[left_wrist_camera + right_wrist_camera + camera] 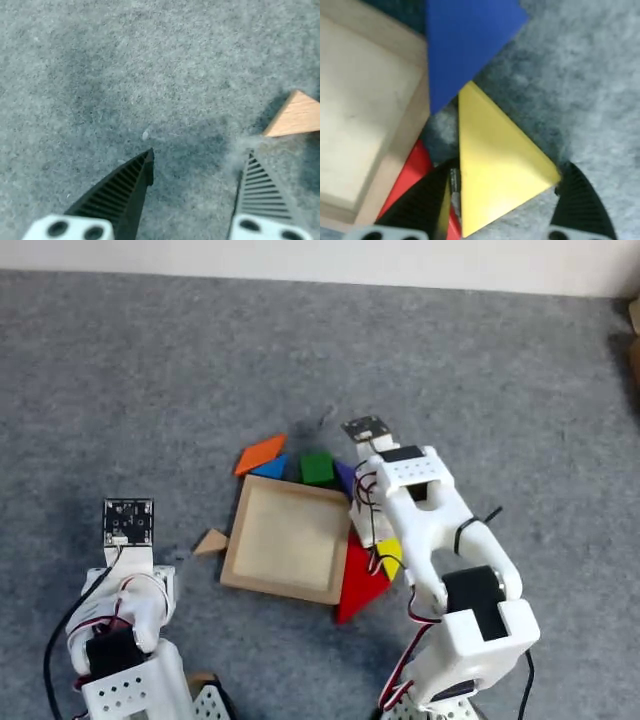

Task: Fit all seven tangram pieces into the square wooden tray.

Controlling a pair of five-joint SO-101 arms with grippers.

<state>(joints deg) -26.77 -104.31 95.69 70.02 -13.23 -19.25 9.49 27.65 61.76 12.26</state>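
The square wooden tray (287, 538) lies empty mid-table. Along its far edge sit an orange parallelogram (260, 453), a light blue triangle (271, 469), a green square (317, 468) and a dark blue piece (345, 478). A yellow triangle (389, 558) and a red triangle (358, 582) lie at its right side, and a bare wooden triangle (210, 542) at its left. My right gripper (507, 170) is open and straddles the yellow triangle (495, 170), which lies beside the red triangle (412, 175). My left gripper (200, 155) is open over bare carpet, close to the wooden triangle (295, 115).
Grey carpet covers the whole table. The right arm (440, 530) hangs over the tray's right edge. In the right wrist view the tray's rim (415, 115) and the dark blue piece (465, 45) lie just beyond the yellow triangle. A pale wall strip (400, 260) borders the far side.
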